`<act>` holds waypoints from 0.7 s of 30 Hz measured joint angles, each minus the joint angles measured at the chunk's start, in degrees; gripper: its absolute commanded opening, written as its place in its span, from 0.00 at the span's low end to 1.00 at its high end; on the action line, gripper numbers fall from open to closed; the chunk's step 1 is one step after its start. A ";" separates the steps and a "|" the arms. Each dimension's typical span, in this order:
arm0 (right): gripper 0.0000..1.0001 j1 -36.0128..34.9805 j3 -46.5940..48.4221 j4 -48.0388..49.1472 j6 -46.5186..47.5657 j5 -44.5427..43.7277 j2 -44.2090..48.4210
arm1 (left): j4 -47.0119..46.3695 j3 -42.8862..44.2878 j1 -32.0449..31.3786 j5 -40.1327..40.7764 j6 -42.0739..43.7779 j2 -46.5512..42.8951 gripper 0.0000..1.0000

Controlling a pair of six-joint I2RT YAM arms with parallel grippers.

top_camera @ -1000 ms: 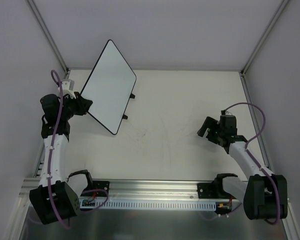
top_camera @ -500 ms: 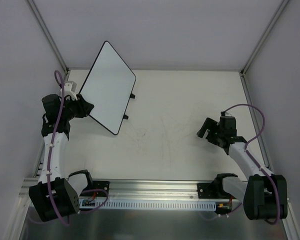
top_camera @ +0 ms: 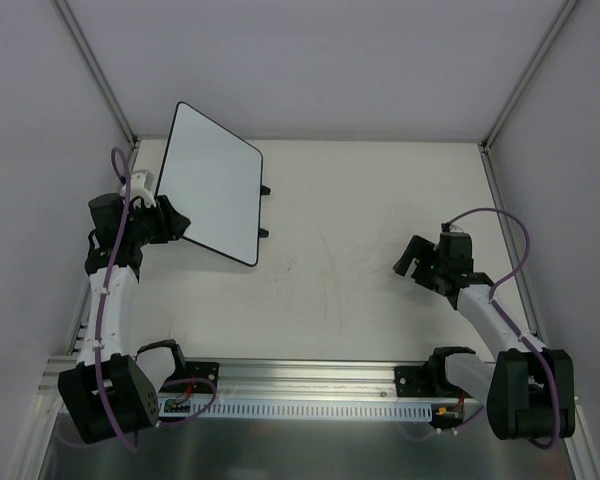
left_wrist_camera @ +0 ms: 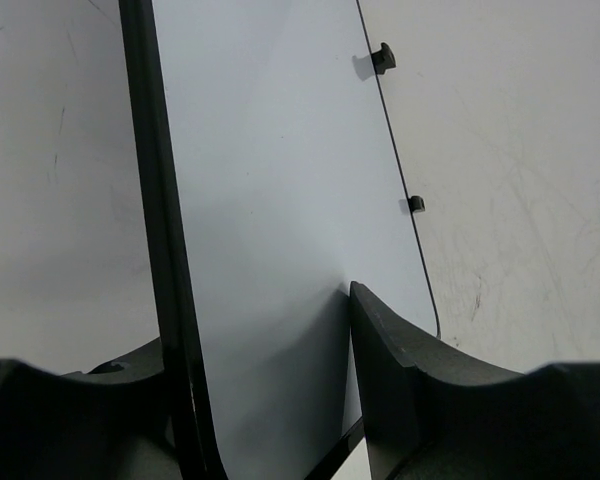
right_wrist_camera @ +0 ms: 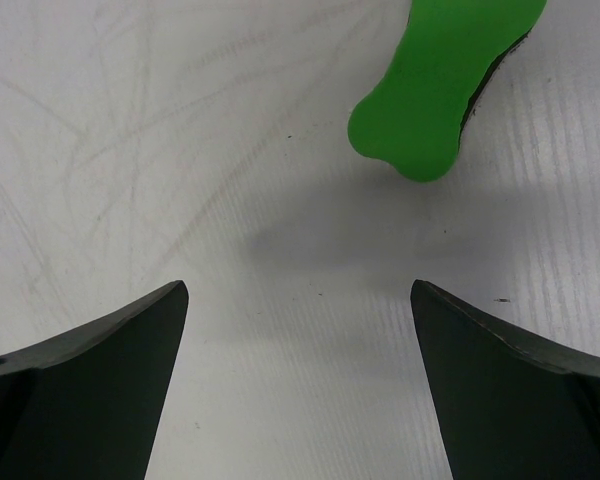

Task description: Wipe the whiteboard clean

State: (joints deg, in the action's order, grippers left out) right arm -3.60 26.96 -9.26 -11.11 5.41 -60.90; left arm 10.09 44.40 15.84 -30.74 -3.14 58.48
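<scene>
step in hand: loosening the hold on the board; not yet wiping, judging by the loose eraser.
whiteboard (top_camera: 212, 178): at the far left of the table (top_camera: 370, 190), tilted up on edge, white face toward the overhead camera, between the left fingers at its lower left edge.
left gripper (top_camera: 170, 224): opening around the whiteboard's black rim, one finger on each face, plain in the wrist view.
right gripper (right_wrist_camera: 298, 292): spread wide, holding nothing, over bare tabletop well apart from the board.
eraser (right_wrist_camera: 438, 82): green, bone-shaped, flat on the table just ahead of the right fingers, untouched.
next move, as a guess: forward and down over the eraser, close across its narrow waist, then carry it to the board; firm left hold needed against the wiping push.
writing: none to be seen on the face shown; possibly already clean, or marked on the hidden side.
hidden or cut off: back face of the board; far end of the eraser cropped in the wrist view and not made out from overhead; lower corner touching the table or not, cannot tell.
stand feet (left_wrist_camera: 382, 57): two small black nubs along the far edge.
</scene>
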 measured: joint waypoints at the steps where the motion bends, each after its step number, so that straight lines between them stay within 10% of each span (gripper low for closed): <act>1: 0.99 0.00 0.00 0.00 0.00 0.00 0.00 | -0.02 -0.11 0.00 0.00 0.00 -0.04 0.45; 21: 0.99 0.00 -0.46 0.35 -0.24 1.07 0.00 | 0.26 -3.54 0.00 4.48 6.01 -2.69 0.68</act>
State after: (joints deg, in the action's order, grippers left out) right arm -3.60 26.50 -8.91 -11.35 6.48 -60.90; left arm 10.35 40.86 15.84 -26.26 2.87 55.79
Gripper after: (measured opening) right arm 0.990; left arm 0.677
